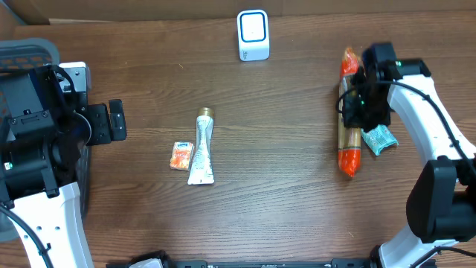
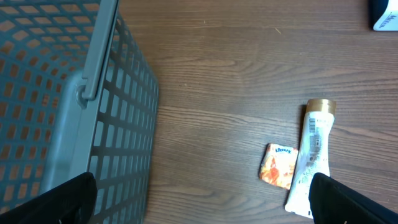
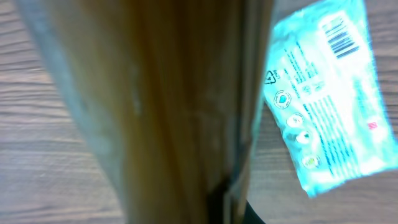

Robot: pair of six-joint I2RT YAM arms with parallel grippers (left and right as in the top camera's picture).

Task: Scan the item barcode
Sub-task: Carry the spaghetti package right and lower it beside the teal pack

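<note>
As far as I can judge from the overhead view, the scan is not yet done. The pack [image 1: 346, 140] lies on the right of the table [image 1: 282, 208], well apart from the scanner [image 1: 253, 35] at the far centre edge.

Finding one: the pickup looks made. The right gripper [image 1: 363, 104] sits over the pack's middle with its jaws nearly together around it. In the right wrist view the pack's yellow-brown body fills most of the frame, hard up against the camera, and I read that as a grip. I cannot tell whether the pack is clear of the table or resting on it.

Finding two: no barcode shows on the pack's visible face, so I cannot say which side must face the scanner.

In my judgement, what is left is to lift the pack, carry it left and away to the scanner, and turn the code toward the window.

The pack runs lengthwise, near to far. Both orange ends project past the jaws, the longer part on the near side. A teal packet [image 1: 379, 139] lies just beside that part, and I cannot tell whether they touch.

The left gripper [image 1: 111, 121] stands wide open and holds nothing. It is next to the basket [image 2: 74, 124], apart from the tube [image 1: 202, 149] and sachet [image 1: 181, 155].
</note>
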